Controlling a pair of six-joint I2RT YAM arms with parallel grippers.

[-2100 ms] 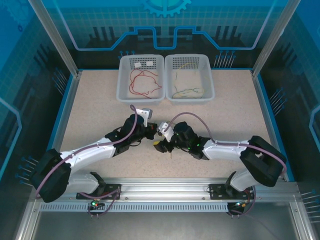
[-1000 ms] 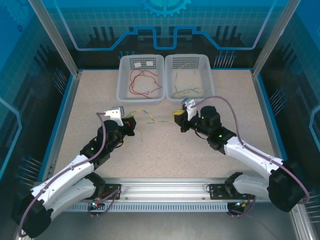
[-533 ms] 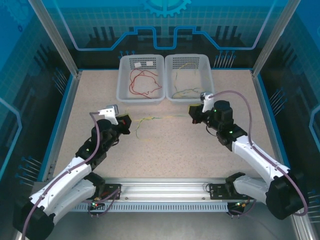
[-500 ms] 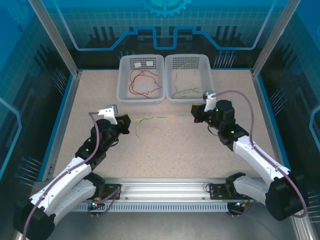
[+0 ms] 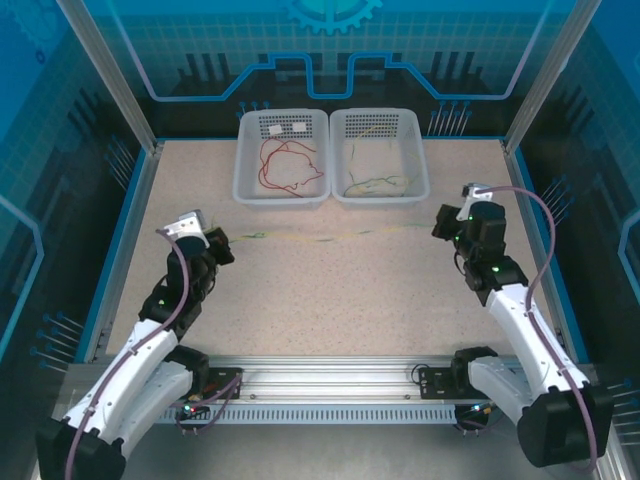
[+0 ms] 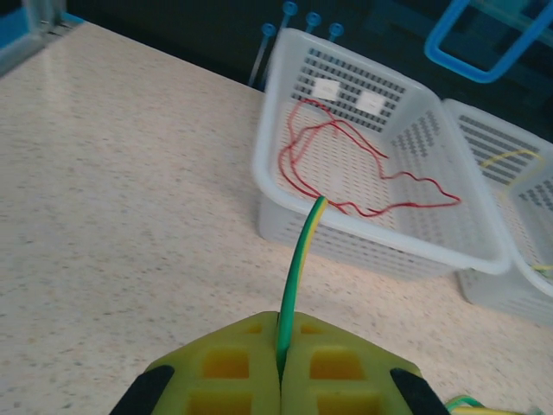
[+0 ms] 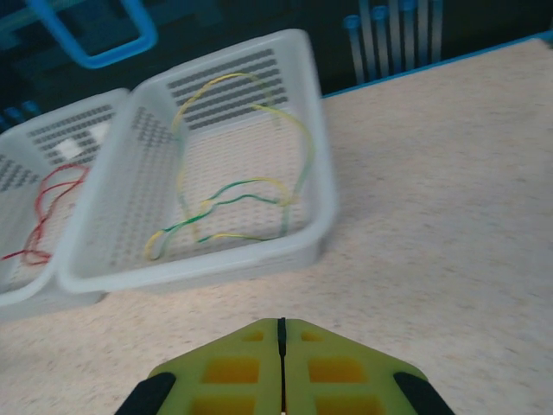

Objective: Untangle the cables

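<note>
Wire of this sort is thin, light and limp. It keeps no shape of its own, slips out of a slack pinch and kinks under a hard tug, so I judge the best hold is close to an end, flat across the pads.

One yellow-green wire (image 5: 340, 236) runs nearly straight well above the worktop (image 5: 330, 300), in front of both baskets, from hand to hand. On the left wrist view the left hand (image 5: 222, 246) has its pads (image 6: 233, 363) pressed together on one end, and a short green-and-yellow stub rises between them. The right hand (image 5: 443, 222) is also pressed together. No stub shows at its pads, but the line leads straight to it, so I judge it pinches the other end.

Both arms reach forward and outward, with the hands well apart and facing the baskets.

Sorted red cables (image 5: 268, 170) lie in the left basket (image 5: 283, 199), and yellow-green cables (image 5: 375, 183) in the right basket (image 5: 380, 199).
</note>
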